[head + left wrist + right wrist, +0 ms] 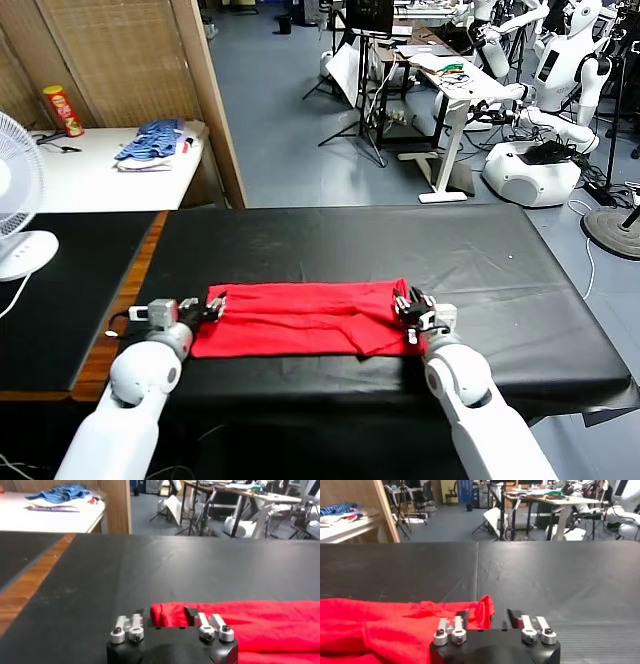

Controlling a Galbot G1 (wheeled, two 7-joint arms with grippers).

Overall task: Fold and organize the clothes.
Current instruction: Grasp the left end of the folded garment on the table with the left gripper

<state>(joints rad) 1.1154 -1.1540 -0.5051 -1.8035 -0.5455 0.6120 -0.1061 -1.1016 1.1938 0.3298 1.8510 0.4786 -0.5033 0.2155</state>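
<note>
The clothes are one red T-shirt (300, 320), folded into a long flat band near the front edge of the black table (400, 245). My left gripper (213, 308) sits at the band's left end and my right gripper (408, 308) at its right end, both low on the table. In the left wrist view the left gripper (165, 614) stands open, with the shirt's (260, 625) corner lying loose between its fingers. The right gripper (487, 614) is also open, and a raised corner of the shirt (375, 627) stands between its fingers. No print shows.
A white fan (15, 200) stands at the far left. Behind it a white side table holds a blue striped pile (150, 143) and a can (63, 110). A wooden strip (130, 290) divides the black surfaces. Desks and other robots (545, 90) stand beyond.
</note>
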